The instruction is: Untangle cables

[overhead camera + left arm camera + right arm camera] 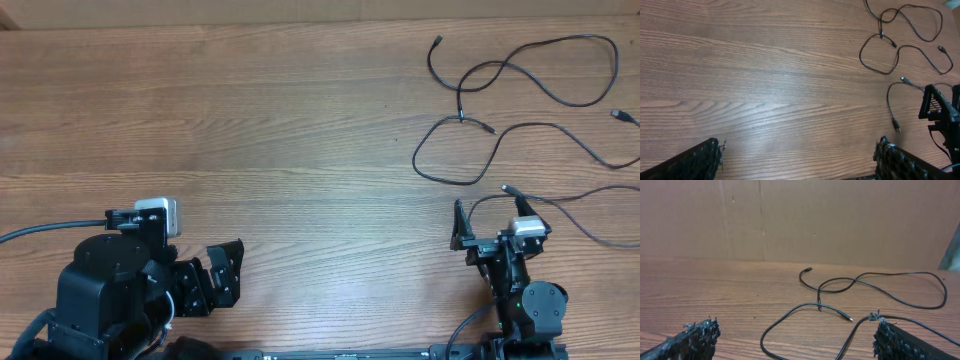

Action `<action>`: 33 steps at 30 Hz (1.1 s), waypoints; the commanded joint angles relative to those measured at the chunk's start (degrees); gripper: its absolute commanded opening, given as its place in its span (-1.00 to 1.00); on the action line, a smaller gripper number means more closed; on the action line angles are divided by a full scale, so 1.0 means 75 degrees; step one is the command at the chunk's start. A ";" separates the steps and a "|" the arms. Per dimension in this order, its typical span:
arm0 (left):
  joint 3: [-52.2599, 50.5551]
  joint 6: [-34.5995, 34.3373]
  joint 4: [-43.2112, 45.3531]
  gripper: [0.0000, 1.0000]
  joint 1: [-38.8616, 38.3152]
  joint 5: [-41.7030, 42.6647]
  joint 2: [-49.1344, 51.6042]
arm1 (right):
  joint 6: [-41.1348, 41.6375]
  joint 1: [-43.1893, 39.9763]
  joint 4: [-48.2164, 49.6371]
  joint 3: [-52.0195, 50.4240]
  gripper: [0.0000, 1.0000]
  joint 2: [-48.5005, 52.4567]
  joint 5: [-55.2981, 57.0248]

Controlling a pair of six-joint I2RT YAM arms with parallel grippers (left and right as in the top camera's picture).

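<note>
Several thin black cables lie loosely crossed on the wooden table at the far right, and the left wrist view shows them at its upper right. My right gripper stands open just short of them. In its wrist view a cable loop lies on the table ahead between the spread fingers, and another strand passes the right fingertip. My left gripper is open near the front left, far from the cables, with only bare wood between its fingers.
The wooden table stretches between the two arms. A brown cardboard wall rises behind the table's far edge. The right gripper's black fingers show at the right of the left wrist view.
</note>
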 commanded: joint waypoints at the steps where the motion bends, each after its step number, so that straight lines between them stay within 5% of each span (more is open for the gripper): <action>1: 0.0015 0.0064 0.0009 0.99 -0.0050 -0.0102 0.0015 | -0.0070 -0.0026 0.0015 -0.0079 1.00 -0.0073 0.0105; 33: 0.0015 0.0064 0.0009 0.99 -0.0050 -0.0105 0.0015 | 0.0335 -0.0026 0.0050 -0.0079 1.00 -0.0070 0.0119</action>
